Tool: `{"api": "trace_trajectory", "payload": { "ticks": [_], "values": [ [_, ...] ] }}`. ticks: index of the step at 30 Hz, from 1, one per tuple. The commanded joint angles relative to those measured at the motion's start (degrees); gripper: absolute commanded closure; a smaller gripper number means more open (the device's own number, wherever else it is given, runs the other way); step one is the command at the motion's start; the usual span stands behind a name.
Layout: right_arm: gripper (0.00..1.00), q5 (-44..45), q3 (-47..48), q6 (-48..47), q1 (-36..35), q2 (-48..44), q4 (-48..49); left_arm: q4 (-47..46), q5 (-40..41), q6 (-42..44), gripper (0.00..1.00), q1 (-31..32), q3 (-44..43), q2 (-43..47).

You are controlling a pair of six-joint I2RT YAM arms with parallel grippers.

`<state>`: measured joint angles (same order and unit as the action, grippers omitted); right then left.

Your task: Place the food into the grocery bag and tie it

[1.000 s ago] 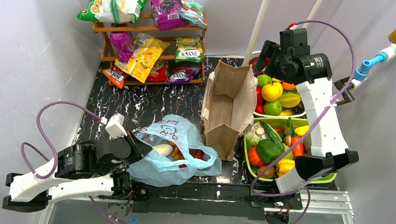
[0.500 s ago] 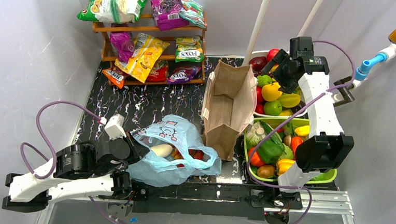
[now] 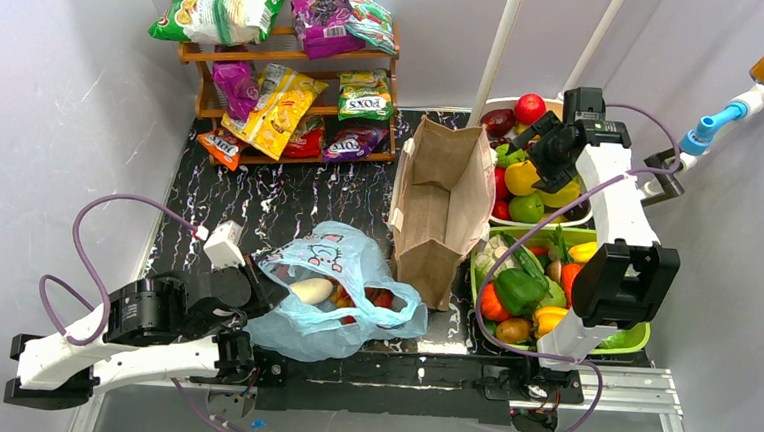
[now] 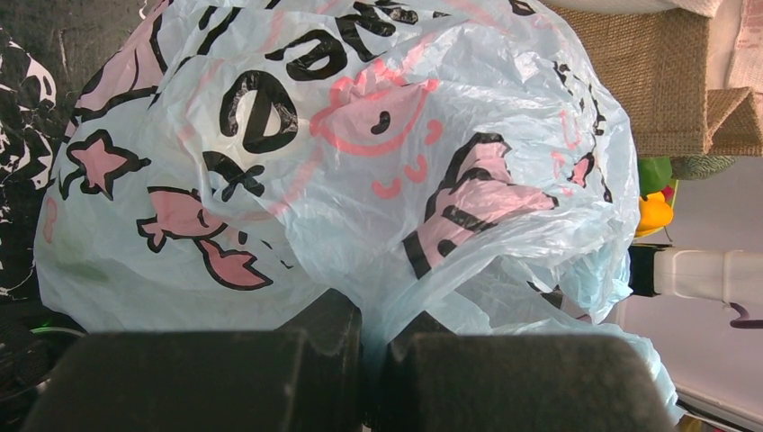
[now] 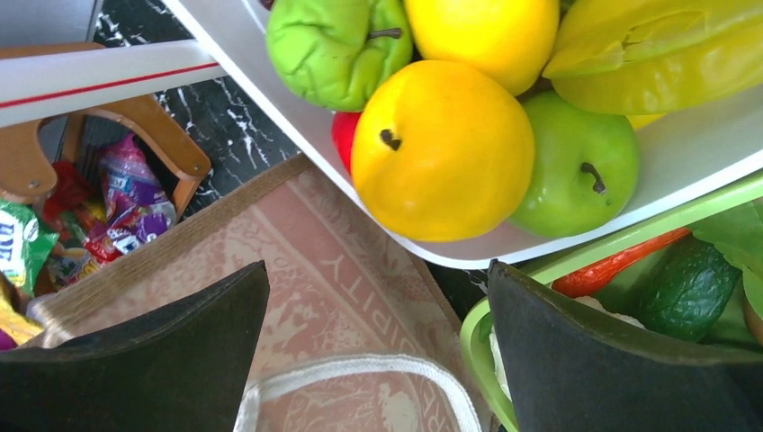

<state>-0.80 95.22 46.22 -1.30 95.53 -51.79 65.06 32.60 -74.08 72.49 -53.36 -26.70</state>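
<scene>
Now, the left end effector is pressed together, pinching a fold of the grocery bag at the bag's nine o'clock edge. That light-blue bag lies slumped on the tabletop toward seven o'clock, mouth open, with food showing inside: red and orange pieces beside a pale oval one. Over at two o'clock, the right end effector hovers with its fingers spread wide, gripping nothing, by the rim of the white bowl. A yellow fruit and a green apple sit at its seven o'clock. The brown paper bag stands upright mid-table, and the green basket sits at four o'clock.
</scene>
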Motion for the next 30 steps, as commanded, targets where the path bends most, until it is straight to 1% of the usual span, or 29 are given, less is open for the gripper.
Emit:
{"api": "trace_trajectory", "payload": {
  "ticks": [1, 6, 14, 16, 21, 29, 30],
  "values": [
    [0.02, 2.6, -3.5, 4.4, 0.7, -0.2, 3.7, 2.9, 0.7, 0.7, 1.0, -0.3, -0.7, 0.0],
    [0.02, 4.1, -6.9, 7.5, 0.8, 0.1, 6.6, 3.5, 0.9, 0.4, 1.0, -0.3, -0.6, 0.1],
    [0.02, 6.5, -5.6, 9.0, 0.8, 3.3, 7.3, 3.4, 1.3, 0.0, 1.0, -0.3, -0.1, 0.6],
    [0.02, 6.7, -4.6, 8.8, 2.5, 4.7, 7.2, 3.7, 1.4, 0.0, 1.0, -0.3, 0.0, 0.5],
    [0.02, 7.1, -2.7, 8.3, 2.8, 6.9, 6.0, 4.6, 2.1, -0.7, 1.0, -0.3, 0.0, 0.8],
    [0.25, 7.5, -4.6, 7.3, 2.8, 5.5, 7.2, 4.8, 2.9, -1.1, 1.0, -0.3, 0.1, 1.4],
    [0.3, 7.6, -4.6, 6.9, 2.8, 4.9, 7.3, 4.9, 2.9, -1.1, 1.0, -0.2, 0.0, 1.3]
  ]
}}
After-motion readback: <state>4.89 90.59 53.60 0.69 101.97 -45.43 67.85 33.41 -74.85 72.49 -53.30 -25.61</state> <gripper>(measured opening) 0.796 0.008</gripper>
